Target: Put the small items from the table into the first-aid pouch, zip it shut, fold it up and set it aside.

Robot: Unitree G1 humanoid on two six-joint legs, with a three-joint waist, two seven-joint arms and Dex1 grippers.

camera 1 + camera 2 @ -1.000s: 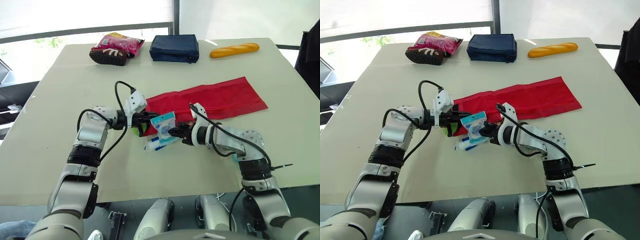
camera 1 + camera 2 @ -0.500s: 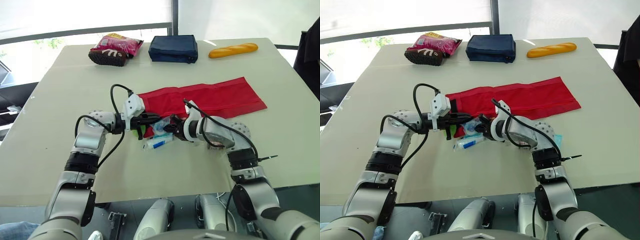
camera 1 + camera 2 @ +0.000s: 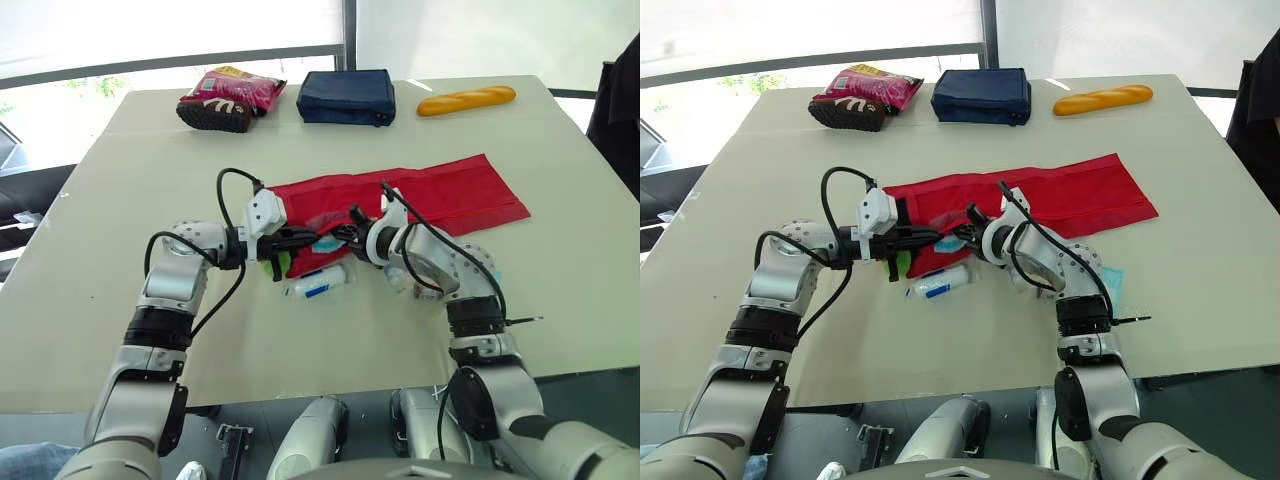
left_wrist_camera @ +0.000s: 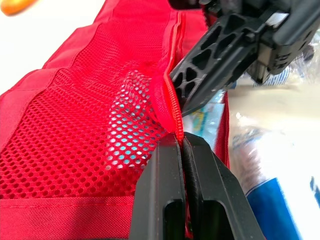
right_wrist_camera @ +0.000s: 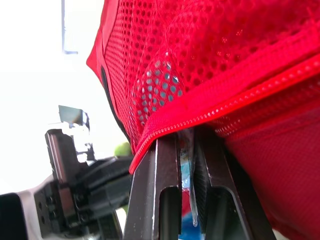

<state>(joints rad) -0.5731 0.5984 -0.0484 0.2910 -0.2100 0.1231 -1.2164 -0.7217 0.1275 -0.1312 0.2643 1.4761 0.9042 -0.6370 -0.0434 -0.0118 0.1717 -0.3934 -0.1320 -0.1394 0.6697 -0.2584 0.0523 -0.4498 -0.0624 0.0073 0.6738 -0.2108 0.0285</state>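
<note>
The red first-aid pouch [image 3: 430,195] lies unrolled across the table. My left gripper [image 3: 300,238] is shut on the zipper edge [image 4: 172,107] of its mesh pocket [image 4: 95,130] and holds that edge up. My right gripper [image 3: 345,235] faces it, shut on a clear blue-and-white packet [image 5: 187,167], with its tips under the raised zipper edge inside the pocket mouth. A white and blue tube [image 3: 320,283] lies on the table just in front of the pouch. A green item [image 3: 277,268] sits under my left gripper. A light blue packet [image 3: 1110,283] lies by my right forearm.
Along the far edge stand a pink snack bag [image 3: 232,97], a navy zipped case [image 3: 348,96] and a baguette [image 3: 466,99]. A dark object [image 3: 622,110] stands past the table's right edge.
My right gripper has carried the packet from above the table in front of the pouch up into the mesh pocket's mouth. My left gripper keeps its hold on the zipper edge.
</note>
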